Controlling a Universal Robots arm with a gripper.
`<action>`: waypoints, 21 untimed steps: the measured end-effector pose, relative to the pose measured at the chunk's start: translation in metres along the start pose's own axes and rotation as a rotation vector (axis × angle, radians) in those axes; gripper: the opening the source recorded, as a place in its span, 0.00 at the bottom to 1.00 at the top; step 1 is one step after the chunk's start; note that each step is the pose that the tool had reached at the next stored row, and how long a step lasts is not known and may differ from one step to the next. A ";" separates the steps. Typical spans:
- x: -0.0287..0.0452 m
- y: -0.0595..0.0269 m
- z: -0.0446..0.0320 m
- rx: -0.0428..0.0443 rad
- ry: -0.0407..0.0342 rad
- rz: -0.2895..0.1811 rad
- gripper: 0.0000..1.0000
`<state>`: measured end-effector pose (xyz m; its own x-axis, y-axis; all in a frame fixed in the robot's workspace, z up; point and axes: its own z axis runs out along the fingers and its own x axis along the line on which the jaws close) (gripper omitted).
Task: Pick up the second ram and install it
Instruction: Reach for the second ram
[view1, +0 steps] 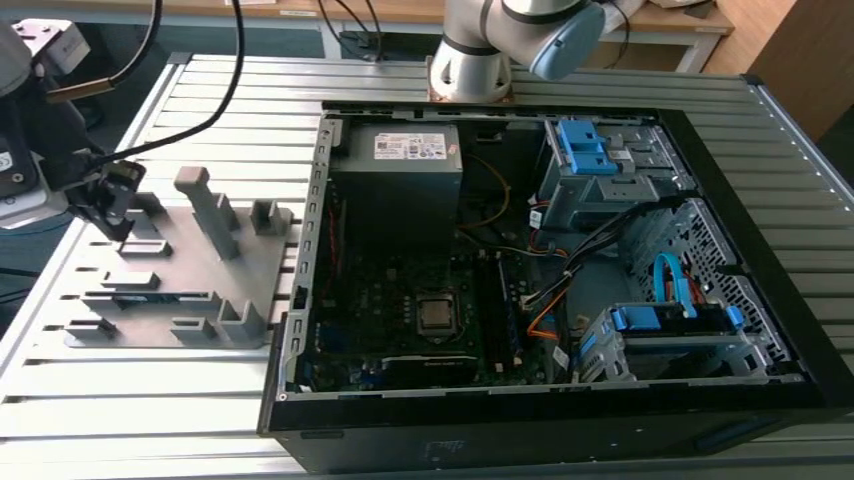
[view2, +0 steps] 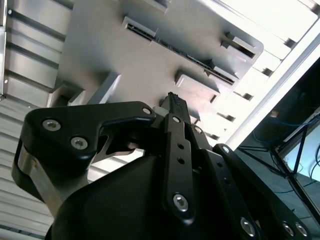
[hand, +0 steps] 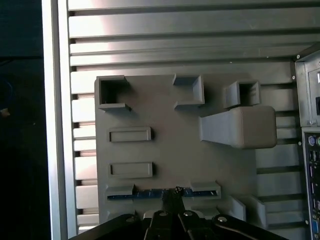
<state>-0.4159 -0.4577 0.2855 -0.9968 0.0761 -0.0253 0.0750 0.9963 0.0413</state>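
Bench scene, one arm at the parts fixture. The black two-finger gripper (view1: 118, 225) hangs over the flat grey plastic fixture plate (view1: 174, 272), which lies on the ribbed aluminium table (view1: 134, 400) just beside the open black PC case (view1: 534, 440), on the exterior view's left of it. The arm's grey-and-silver base (view1: 467, 60) stands at the far edge of the table, behind the case. The second ram (hand: 142, 193), a long narrow dark module w/ a bluish edge, sits on edge in a long slot of the fixture plate (hand: 175, 150), held between two low end blocks. In the first wrist view the gripper (hand: 173, 192) lines up w/ approx. the mid-length of the module, tips overlapping its edge; contact btwn tips and module cannot be told. Fingers: in both wrist views the tips are drawn together w/ no gap showing, and nothing is held. In the second wrist view the gripper (view2: 173, 98) is seen from behind its black linkage, w/ the fixture plate (view2: 115, 55) beyond it. A tall grey upright block (hand: 240, 127) rises from the plate, well apart from the module's slot; the same block (view1: 207, 210) stands on the exterior view's right of the gripper. Inside the case the dark motherboard (view1: 400, 290) lies flat.
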 end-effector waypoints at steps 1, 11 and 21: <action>0.0000 -0.0001 0.0018 0.0000 0.0000 0.000 0.10; -0.0004 -0.0007 0.0190 0.0002 0.0003 0.000 0.10; -0.0002 -0.0028 0.0352 0.0027 0.0008 0.000 0.10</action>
<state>-0.4149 -0.4592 0.2502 -0.9968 0.0758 -0.0246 0.0748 0.9965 0.0386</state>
